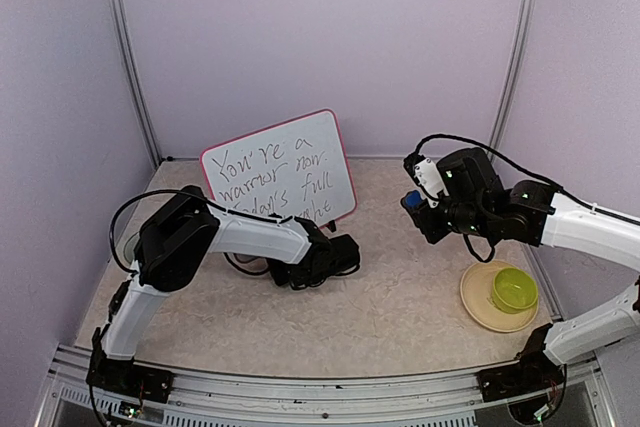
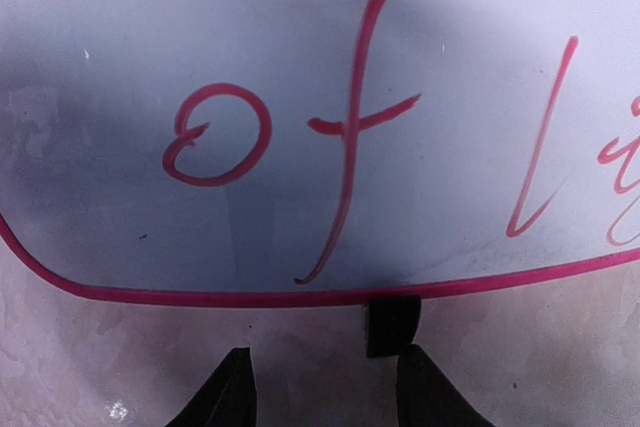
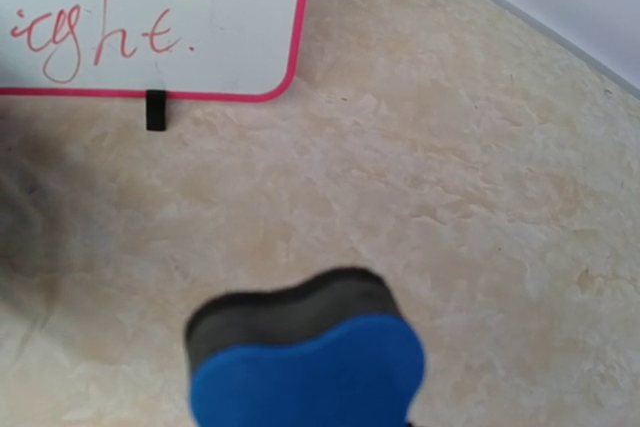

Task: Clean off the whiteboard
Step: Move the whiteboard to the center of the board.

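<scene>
The right gripper point(image 1: 413, 202) is clenched on an eraser point(image 3: 305, 362), blue on top with dark felt beneath; the right wrist view shows the eraser held above the table point(image 1: 400, 297), apart from it, while the fingers themselves are out of sight there; in the top view the gripper hangs to the right of the whiteboard point(image 1: 300, 147), well apart from it, its arm reaching in from the right edge.

The left gripper point(image 2: 325, 392) is released; its two dark fingers point(image 2: 228, 392) stand apart with only table between them; they sit low, just in front of the whiteboard's bottom rim and near a black foot point(image 2: 390, 325), not touching either as far as the left wrist view shows; in the top view the left arm bends across the front of the board and hides its lower edge.

The whiteboard stands on the table at the back, left of centre, leaning a little and turned slightly counter-clockwise; it has a pink rim and rounded corners and is covered with handwriting, which looks dark from above and red in both wrist views; "of" reads plainly close up, and the right wrist view catches the lower right corner with a second foot.

A tan plate point(image 1: 475, 312) lies on the table at the near right, with a green cup point(image 1: 514, 290) on it.
</scene>
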Tool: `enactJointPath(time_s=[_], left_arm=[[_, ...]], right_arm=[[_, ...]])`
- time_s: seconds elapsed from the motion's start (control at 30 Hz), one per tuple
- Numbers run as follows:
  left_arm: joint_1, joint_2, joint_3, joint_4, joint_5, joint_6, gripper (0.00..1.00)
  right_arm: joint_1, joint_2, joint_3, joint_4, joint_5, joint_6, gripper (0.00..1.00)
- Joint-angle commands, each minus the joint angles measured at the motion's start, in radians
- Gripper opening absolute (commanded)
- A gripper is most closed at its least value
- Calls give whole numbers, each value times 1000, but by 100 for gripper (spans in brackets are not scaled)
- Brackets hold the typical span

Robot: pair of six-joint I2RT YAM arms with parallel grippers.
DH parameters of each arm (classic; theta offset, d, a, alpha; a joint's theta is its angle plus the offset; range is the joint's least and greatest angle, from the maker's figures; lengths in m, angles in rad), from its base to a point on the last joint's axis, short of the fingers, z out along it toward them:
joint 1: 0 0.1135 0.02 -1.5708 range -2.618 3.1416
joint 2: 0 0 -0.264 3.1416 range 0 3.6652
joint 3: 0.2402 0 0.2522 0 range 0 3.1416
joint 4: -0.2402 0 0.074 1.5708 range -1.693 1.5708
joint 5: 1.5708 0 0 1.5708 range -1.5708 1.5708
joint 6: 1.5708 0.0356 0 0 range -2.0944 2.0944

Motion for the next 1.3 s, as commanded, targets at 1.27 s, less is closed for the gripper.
enactJointPath(time_s=[1.27], left_arm=[[-3, 57, 63, -83, -40, -61, 53]], right_arm=[[-11, -26, 2, 18, -27, -4, 33]])
